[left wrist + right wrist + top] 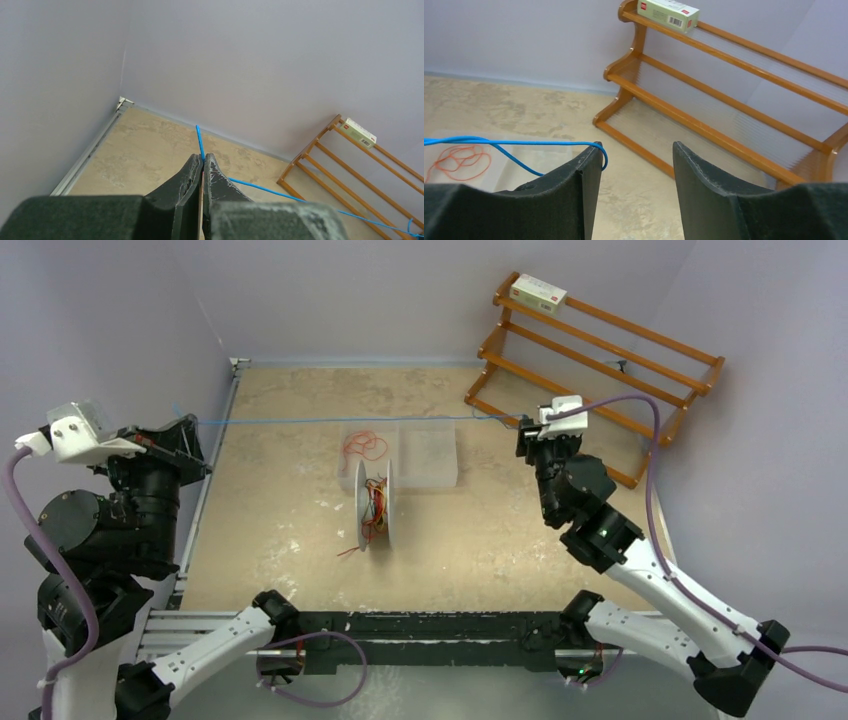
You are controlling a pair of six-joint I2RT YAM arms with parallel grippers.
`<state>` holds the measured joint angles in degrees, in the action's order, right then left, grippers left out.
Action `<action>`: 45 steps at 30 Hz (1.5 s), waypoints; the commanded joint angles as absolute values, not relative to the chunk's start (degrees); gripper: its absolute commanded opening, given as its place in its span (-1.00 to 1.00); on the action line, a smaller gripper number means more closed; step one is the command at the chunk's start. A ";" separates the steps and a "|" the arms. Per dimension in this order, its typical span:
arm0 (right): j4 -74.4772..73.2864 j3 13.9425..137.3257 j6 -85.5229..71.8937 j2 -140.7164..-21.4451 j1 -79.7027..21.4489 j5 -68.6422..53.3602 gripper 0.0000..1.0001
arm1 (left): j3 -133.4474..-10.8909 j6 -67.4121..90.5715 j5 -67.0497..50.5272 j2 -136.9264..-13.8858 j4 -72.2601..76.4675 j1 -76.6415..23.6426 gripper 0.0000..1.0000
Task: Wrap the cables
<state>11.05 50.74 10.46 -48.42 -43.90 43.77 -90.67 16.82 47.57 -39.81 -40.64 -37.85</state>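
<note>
A thin blue cable [350, 420] is stretched level across the far table between my two grippers. My left gripper [190, 420] at the far left is shut on one end of the blue cable [260, 187]; a short tip sticks out past the fingertips [203, 157]. My right gripper [636, 147] is open; the blue cable [524, 142] loops over its left fingertip [596, 150], not pinched. It is at the right [522, 425] in the top view. A red-orange cable [365, 446] lies curled in a clear tray [430, 455]. More red-orange cables are wound on a white spool [376, 504].
A wooden shelf rack [600, 350] stands at the back right with a small box [538, 290] on its top rail, close behind my right gripper. A loose red strand end lies on the table [348, 552] beside the spool. Walls close the left and back sides.
</note>
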 commanded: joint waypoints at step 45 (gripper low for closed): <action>15.25 51.50 9.50 -54.06 -22.89 33.60 0.68 | -98.71 11.23 52.88 -37.66 -41.92 -37.17 -1.00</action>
